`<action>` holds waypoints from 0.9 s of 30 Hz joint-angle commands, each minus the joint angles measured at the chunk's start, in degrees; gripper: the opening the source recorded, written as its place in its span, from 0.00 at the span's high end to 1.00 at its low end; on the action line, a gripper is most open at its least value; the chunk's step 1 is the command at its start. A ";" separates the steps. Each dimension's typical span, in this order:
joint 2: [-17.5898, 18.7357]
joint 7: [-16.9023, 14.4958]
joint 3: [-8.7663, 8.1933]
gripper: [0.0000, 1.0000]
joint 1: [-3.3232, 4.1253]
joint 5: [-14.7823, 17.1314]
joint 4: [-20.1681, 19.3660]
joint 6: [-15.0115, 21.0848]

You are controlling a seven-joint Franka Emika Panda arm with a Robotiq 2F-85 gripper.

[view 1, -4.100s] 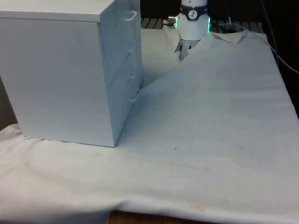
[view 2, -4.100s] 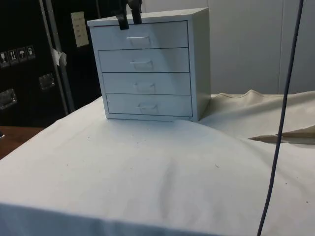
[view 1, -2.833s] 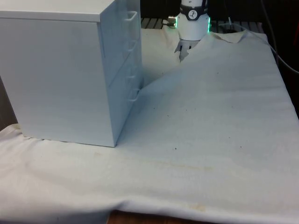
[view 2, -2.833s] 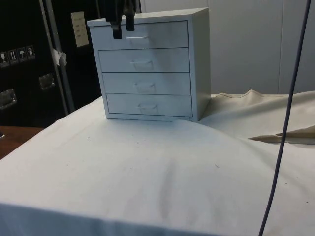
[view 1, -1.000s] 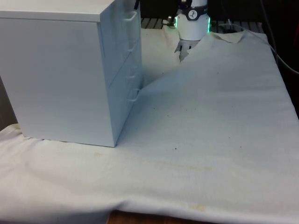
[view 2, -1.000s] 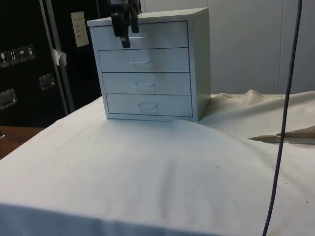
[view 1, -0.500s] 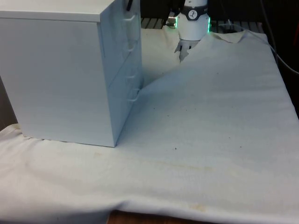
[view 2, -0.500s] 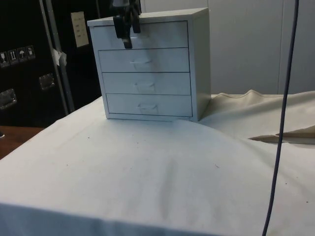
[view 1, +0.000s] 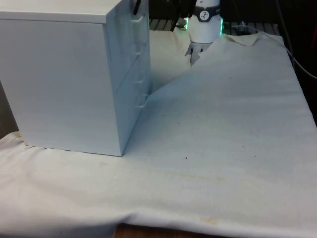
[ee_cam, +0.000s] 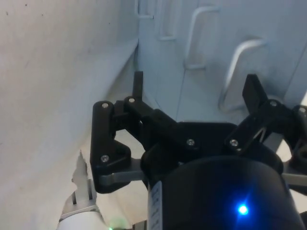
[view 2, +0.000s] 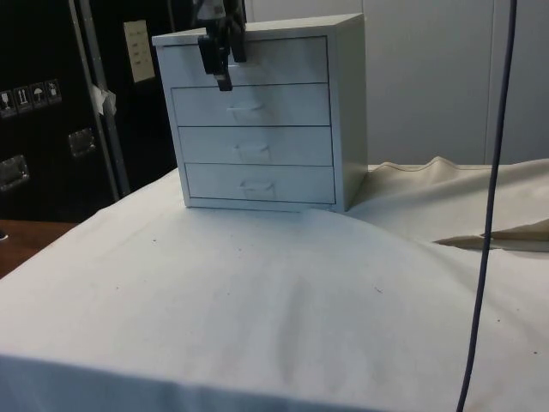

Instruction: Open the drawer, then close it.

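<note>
While spread wide, black jaws before smooth white chest (view 2: 266, 120), looped top handle (ee_cam: 238, 72) between.

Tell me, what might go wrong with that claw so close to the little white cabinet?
The black claw hangs open beside the top drawer's handle of the white four-drawer chest, not around it. It could shut on air or bump the drawer front. The chest stands loose on a rumpled white cloth, so a pull might drag it instead.

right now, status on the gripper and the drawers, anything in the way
Black two-finger gripper open, jaws spread, hanging in front of the white four-drawer chest at top-drawer height. All four drawers shut, top handle not gripped. Nothing between jaws and handle.
</note>
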 commanded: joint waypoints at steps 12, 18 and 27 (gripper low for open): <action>0.80 0.80 -0.06 0.00 0.23 -1.03 -0.23 0.34; 0.92 1.26 0.00 0.00 0.34 -1.78 -0.11 0.17; 0.97 1.55 0.00 0.00 0.46 -1.72 -0.11 0.34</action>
